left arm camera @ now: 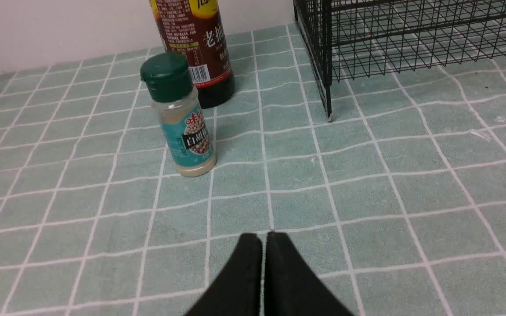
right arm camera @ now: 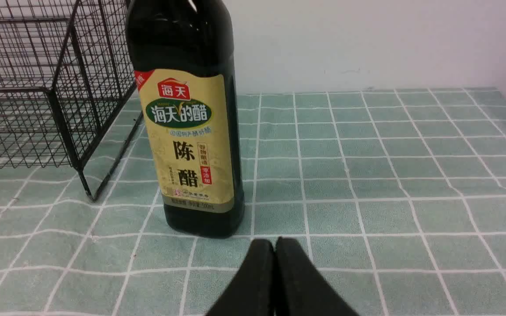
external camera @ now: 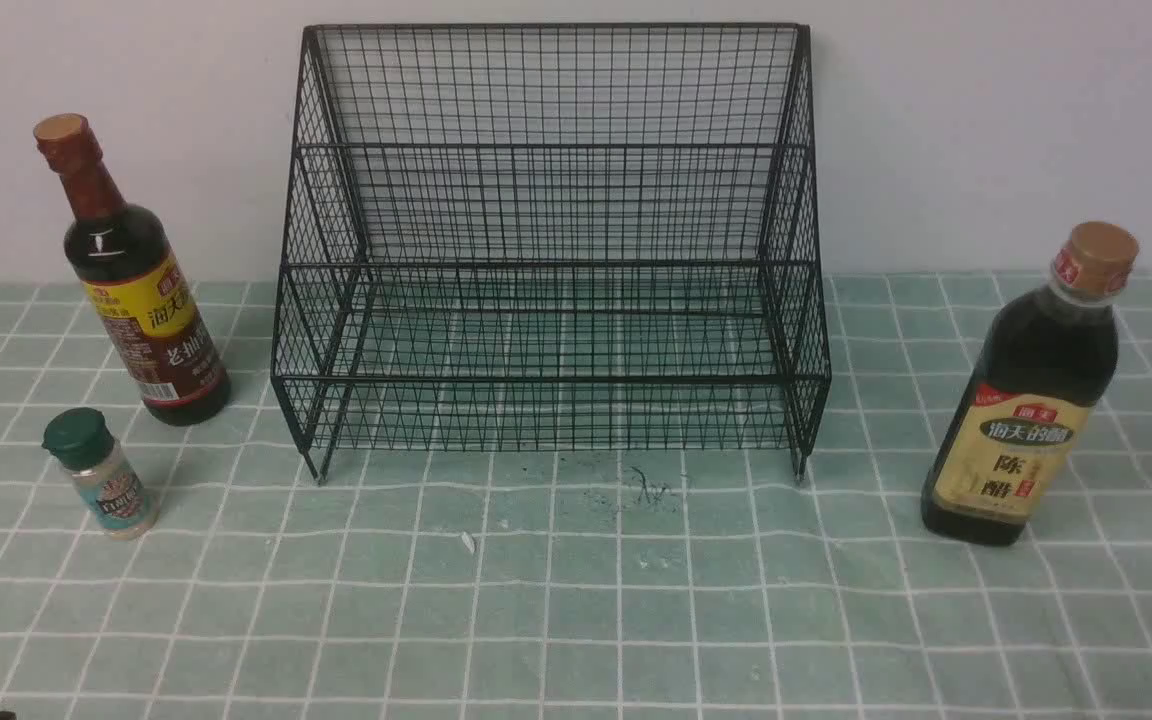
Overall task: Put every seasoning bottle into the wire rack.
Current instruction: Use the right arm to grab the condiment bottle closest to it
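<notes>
The black wire rack (external camera: 551, 250) stands empty at the back middle, against the wall. Left of it stands the red-necked dark bottle (external camera: 131, 275) with a yellow-brown label, and the small green-capped shaker (external camera: 101, 473) stands in front of that bottle. The tan-capped dark bottle (external camera: 1031, 395) with a beige label stands right of the rack. My left gripper (left arm camera: 264, 235) is shut and empty, low over the cloth, short of the shaker (left arm camera: 182, 116). My right gripper (right arm camera: 274, 240) is shut and empty, just in front of the tan-capped bottle (right arm camera: 187, 131). Neither arm shows in the front view.
A green checked cloth (external camera: 576, 600) covers the table. A white wall (external camera: 986, 130) rises right behind the rack. Small dark specks (external camera: 651, 490) and a white scrap (external camera: 468, 542) lie on the cloth in front of the rack.
</notes>
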Controlling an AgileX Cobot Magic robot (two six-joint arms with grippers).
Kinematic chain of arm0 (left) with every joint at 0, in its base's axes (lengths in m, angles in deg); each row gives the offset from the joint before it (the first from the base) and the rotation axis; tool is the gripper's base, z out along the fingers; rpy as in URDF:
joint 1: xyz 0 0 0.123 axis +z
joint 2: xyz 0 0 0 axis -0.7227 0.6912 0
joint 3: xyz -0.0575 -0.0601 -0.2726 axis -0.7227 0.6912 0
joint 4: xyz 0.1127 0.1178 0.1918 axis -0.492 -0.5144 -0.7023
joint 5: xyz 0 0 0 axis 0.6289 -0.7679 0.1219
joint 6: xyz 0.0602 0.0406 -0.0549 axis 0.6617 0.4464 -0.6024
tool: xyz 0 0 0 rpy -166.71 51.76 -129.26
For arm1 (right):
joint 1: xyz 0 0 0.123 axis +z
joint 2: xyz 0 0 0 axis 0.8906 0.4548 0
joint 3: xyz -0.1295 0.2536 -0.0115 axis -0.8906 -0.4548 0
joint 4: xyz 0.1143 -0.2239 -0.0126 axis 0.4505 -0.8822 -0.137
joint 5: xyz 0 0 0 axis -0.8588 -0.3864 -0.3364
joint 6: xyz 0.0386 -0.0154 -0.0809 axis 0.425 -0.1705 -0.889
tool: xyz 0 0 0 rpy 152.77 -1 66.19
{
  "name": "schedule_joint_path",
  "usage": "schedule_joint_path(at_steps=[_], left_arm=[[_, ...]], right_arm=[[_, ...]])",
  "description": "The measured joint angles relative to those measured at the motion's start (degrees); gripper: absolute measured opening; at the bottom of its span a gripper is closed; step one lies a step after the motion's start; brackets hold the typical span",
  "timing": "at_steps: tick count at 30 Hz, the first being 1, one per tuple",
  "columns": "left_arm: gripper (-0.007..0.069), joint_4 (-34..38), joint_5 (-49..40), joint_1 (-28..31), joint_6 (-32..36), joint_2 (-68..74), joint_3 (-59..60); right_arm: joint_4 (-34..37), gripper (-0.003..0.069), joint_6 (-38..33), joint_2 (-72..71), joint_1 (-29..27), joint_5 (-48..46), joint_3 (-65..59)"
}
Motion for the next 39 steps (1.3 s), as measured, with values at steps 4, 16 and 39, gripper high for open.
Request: schedule_joint_path(at_steps=[4,16,39], left_arm=[[-0.0006,0.0,0.0,0.0,0.0,0.0,0.0],[-0.0006,0.0,0.0,0.0,0.0,0.0,0.0],[-0.0006,0.0,0.0,0.0,0.0,0.0,0.0]], right_arm=[[0.0,-0.0015,0.0,0.0,0.0,0.0,0.0],[0.0,-0.0015,0.0,0.0,0.0,0.0,0.0],[10.5,-0.0015,6.1,0.0,0.1,8.9,-0.3]])
